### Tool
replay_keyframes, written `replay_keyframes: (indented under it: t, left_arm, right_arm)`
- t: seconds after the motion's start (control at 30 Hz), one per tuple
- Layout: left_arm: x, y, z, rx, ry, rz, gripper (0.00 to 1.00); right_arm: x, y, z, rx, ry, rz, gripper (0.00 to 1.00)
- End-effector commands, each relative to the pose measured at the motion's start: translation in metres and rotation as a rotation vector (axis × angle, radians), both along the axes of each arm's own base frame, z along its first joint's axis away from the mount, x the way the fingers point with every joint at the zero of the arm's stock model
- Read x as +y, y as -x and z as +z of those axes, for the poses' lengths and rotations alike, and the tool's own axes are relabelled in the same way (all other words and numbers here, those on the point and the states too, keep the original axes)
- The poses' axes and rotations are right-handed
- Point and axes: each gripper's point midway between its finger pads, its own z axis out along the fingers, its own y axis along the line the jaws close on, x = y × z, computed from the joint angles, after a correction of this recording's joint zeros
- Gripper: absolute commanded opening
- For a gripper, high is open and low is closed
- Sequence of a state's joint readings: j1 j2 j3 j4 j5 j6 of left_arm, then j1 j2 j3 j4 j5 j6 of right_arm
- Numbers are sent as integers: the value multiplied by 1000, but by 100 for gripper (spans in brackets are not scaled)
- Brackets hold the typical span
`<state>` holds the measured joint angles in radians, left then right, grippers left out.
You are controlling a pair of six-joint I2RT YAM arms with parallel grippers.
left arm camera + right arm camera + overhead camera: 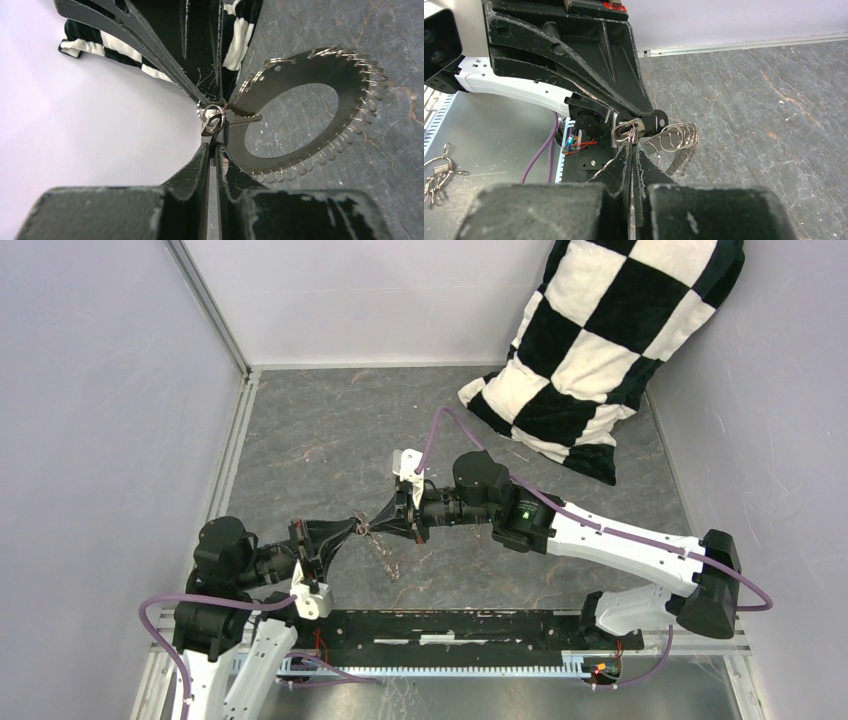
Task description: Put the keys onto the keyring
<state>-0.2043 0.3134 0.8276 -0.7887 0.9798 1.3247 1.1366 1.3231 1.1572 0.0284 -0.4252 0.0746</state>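
Both grippers meet tip to tip above the left part of the table. The keyring [345, 95] is a dark flat ring edged with small wire loops; it hangs between them [387, 558]. My left gripper [215, 149] is shut on a small key [657, 121], whose black holed head sticks out beside its tips. The key's blade [248, 119] lies against the keyring's end. My right gripper [631, 144] is shut on a small silvery loop [623, 133] at the keyring's top. That loop [212, 116] sits right at the key. No other loose key shows.
A black-and-white chequered cushion [600, 350] leans in the far right corner. Pale walls close the left and back sides. A black rail [450, 628] runs along the near edge. Spare wire loops [436, 175] lie on the metal ledge by the left arm's base.
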Motion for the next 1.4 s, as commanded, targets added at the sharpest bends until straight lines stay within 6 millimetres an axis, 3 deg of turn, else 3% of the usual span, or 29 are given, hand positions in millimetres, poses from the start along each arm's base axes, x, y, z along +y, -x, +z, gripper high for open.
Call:
replay_keyframes:
  t: [0.0,0.3,0.73,1.07,1.23,1.3,1.37]
  left_arm:
    - [-3,10,1,-36,-13,-48,14]
    - [3,-2,15,-46,27,29,2]
    - [0,1,14,-48,27,5,2]
    - [-1,31,-27,-150,-174,-147,2]
    - [7,23,-25,-131,-197,-78,13]
    - [10,15,-11,-79,-141,-10,20]
    - [9,10,8,23,-39,44,36]
  right_arm:
    - [0,5,36,-36,-95,24,1]
    - [-2,13,26,-29,-73,62,1]
    - [3,22,27,-20,-68,116,1]
    - [-3,21,54,-44,-164,87,1]
    - [-7,15,52,-64,-147,53,0]
    - [-10,14,53,-74,-155,41,1]
    - [-13,15,57,-77,-178,37,1]
